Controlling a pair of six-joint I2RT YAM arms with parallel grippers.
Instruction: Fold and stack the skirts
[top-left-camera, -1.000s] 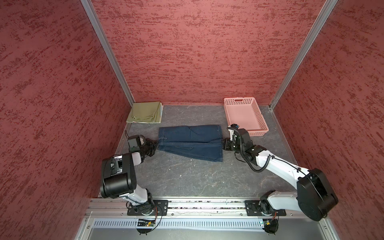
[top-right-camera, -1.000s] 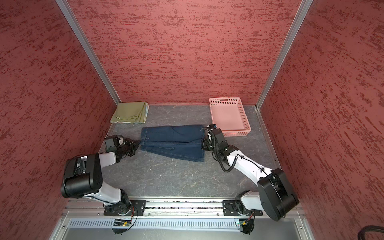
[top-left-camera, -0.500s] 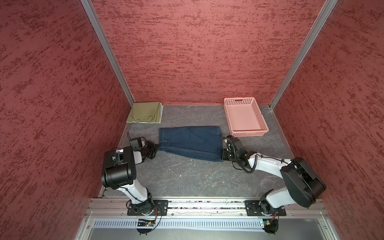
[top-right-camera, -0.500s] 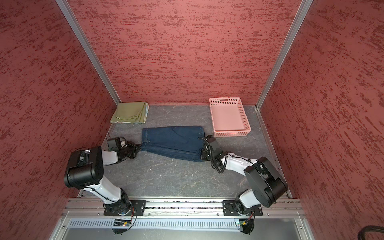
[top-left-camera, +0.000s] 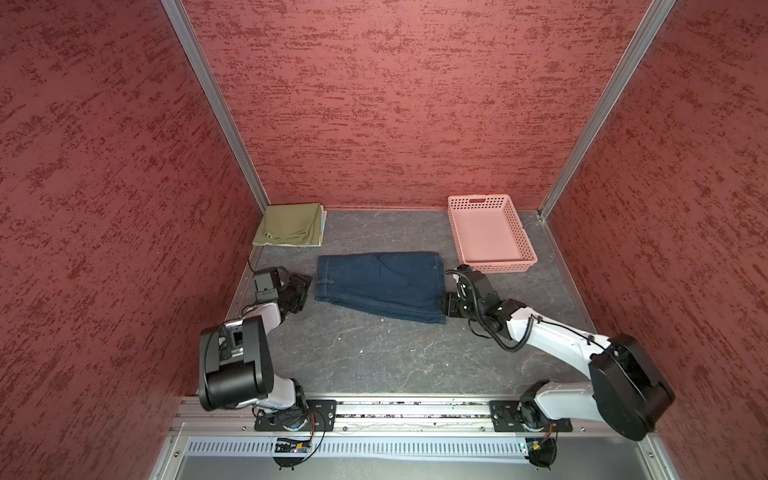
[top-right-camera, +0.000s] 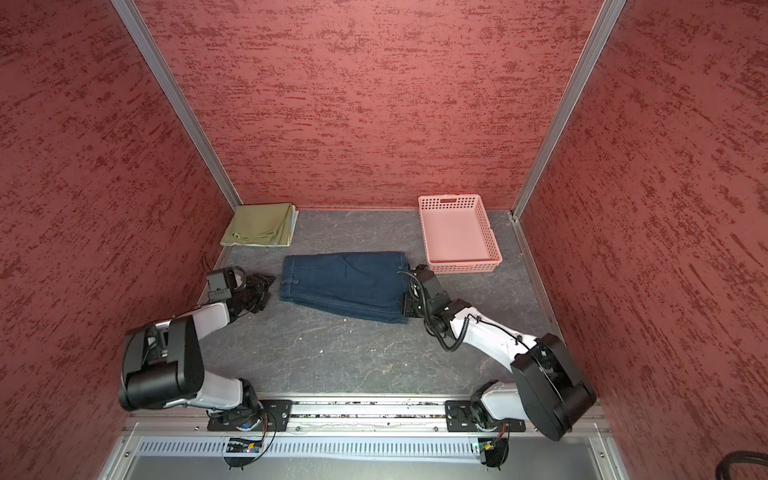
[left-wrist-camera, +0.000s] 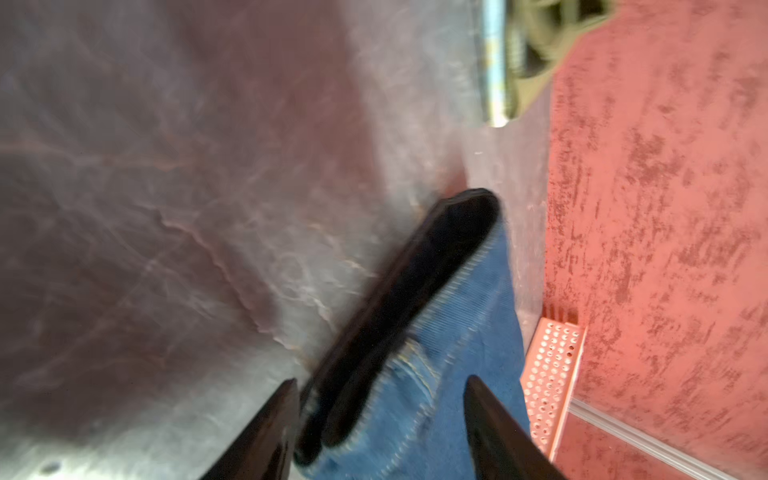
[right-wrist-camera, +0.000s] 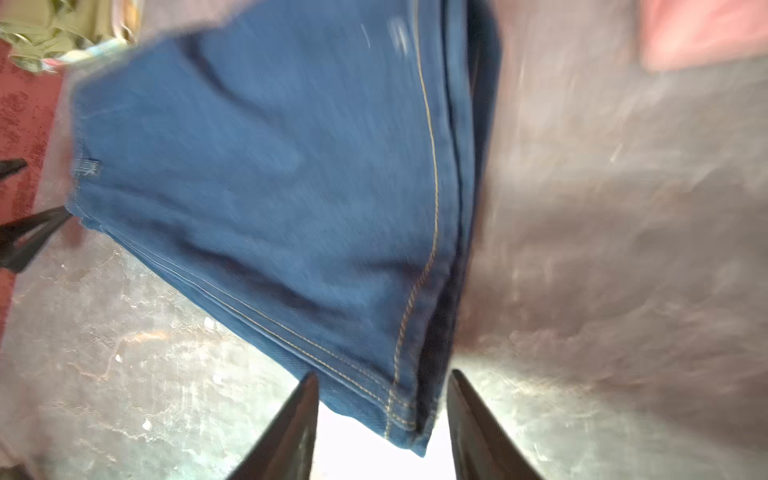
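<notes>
The dark blue denim skirt (top-left-camera: 380, 286) (top-right-camera: 345, 286) lies folded flat mid-table. My left gripper (top-left-camera: 305, 289) (top-right-camera: 268, 286) is open just off its left edge. In the left wrist view a denim corner (left-wrist-camera: 449, 395) sits loose between the spread fingers of my left gripper (left-wrist-camera: 380, 380). My right gripper (top-left-camera: 446, 305) (top-right-camera: 405, 305) is open at the skirt's near right corner, and that hem corner (right-wrist-camera: 407, 415) lies between the fingers of my right gripper (right-wrist-camera: 384, 374) without being pinched. The olive-green skirt (top-left-camera: 291, 224) (top-right-camera: 259, 224) lies folded in the back left corner, with a pale floral edge (right-wrist-camera: 104, 52) under it.
A pink perforated basket (top-left-camera: 496, 266) (top-right-camera: 463, 266) stands at the back right, close behind my right wrist. Red walls close in the left, back and right sides. A metal rail (top-left-camera: 411, 409) runs along the front edge.
Both grippers were shut on the denim skirt's ends and have now opened and let go. The skirt has settled flat, with the fingers still beside its edges.
</notes>
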